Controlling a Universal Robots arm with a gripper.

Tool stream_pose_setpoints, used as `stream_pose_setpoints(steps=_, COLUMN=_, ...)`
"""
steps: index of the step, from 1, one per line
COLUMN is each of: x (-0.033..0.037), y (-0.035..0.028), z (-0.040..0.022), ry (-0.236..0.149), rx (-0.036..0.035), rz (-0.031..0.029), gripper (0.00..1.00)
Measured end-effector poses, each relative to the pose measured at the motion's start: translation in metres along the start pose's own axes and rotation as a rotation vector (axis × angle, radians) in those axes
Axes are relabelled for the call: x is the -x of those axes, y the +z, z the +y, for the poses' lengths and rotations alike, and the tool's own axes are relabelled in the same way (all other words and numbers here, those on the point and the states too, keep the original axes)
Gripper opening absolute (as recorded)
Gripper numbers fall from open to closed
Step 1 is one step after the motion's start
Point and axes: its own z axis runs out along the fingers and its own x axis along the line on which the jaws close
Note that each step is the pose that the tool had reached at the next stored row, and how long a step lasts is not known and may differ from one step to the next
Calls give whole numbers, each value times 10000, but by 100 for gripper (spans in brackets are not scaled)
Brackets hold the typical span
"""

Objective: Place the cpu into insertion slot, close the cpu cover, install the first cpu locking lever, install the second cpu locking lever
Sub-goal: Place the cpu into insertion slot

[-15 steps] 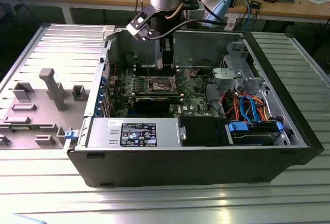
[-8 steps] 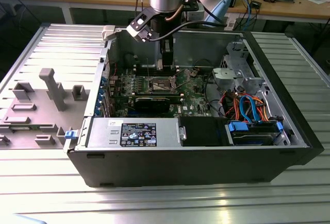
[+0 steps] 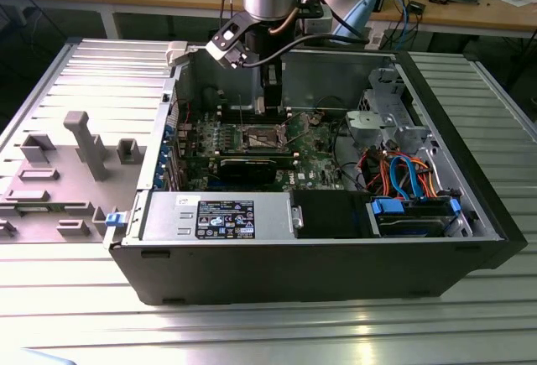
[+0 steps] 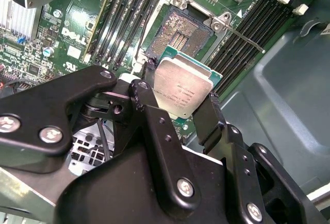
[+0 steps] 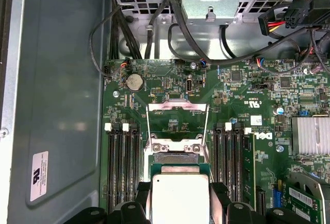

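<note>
On a ribbed metal table (image 3: 252, 331), inside an open case (image 3: 336, 256), the cpu (image 4: 183, 92) hangs clamped by its edges in the gripper (image 4: 178, 103) above the uncovered slot (image 4: 180, 33), its cover (image 5: 177, 106) flipped open, with green board (image 5: 170, 80) and memory slots (image 5: 121, 167) around.

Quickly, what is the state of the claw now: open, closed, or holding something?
Claw: closed on the cpu, which is not yet in the insertion slot.
</note>
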Motion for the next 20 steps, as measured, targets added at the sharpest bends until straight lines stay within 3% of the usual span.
stream_pose_setpoints(steps=2, x=0, y=0, z=0, ry=0, rx=-3, rz=-1, gripper=54)
stream_pose_setpoints(steps=3, x=0, y=0, z=0, ry=2, rx=-55, rz=6, gripper=54)
stream_pose_setpoints(steps=4, x=0, y=0, z=0, ry=4, rx=-62, rz=7, gripper=54)
stream_pose_setpoints(steps=17, x=0, y=2, z=-14, ry=3, rx=-64, rz=8, gripper=54)
stream_pose_setpoints(steps=20, x=-1, y=42, z=-22, ry=1, rx=-66, rz=7, gripper=54)
